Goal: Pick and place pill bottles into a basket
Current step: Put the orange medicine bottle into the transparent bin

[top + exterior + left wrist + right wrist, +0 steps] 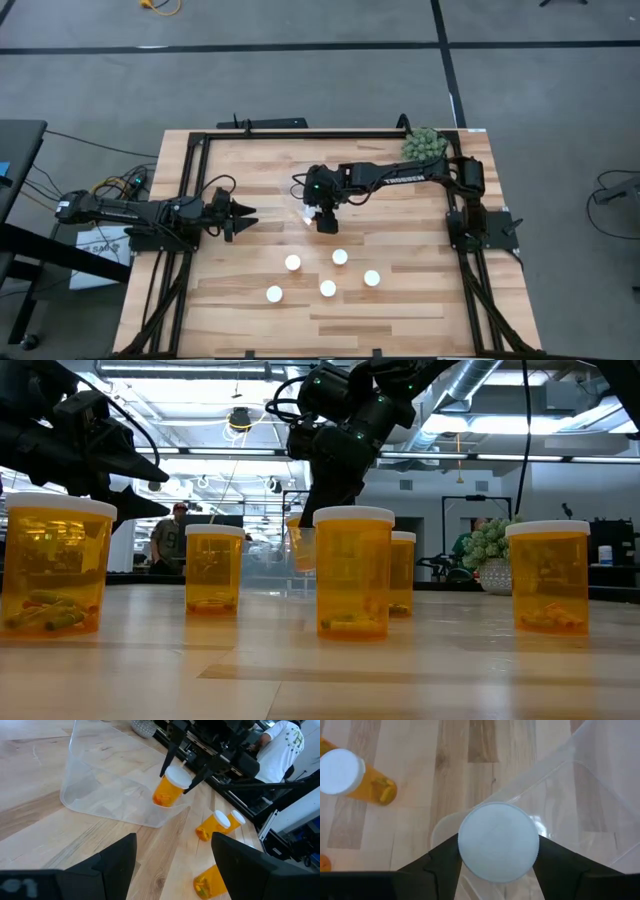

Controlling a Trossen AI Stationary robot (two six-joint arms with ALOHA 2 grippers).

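Hanging over the middle of the table [420,300], the right gripper [179,776] pinches one pill bottle [171,787] by its white cap, one dark finger [437,862] pressed to each side of the cap. The bottle dangles just above the corner of the basket [95,795], which suggests it is being lowered or is about to be let go inside; whether it already touches the basket floor cannot be told.

The basket is a clear, almost colourless plastic tub with a faint shiny rim, and it looks empty apart from the bottle held over it. The held bottle is a small see-through orange cylinder with a round white cap and a few pills inside.

Five more pill bottles [327,288] stand upright in a loose cluster nearer the front edge of the table, well apart from the basket, seen from above as white discs.

The left gripper [243,214] waits at the left side of the table, fingers spread and holding nothing, pointing toward the basket
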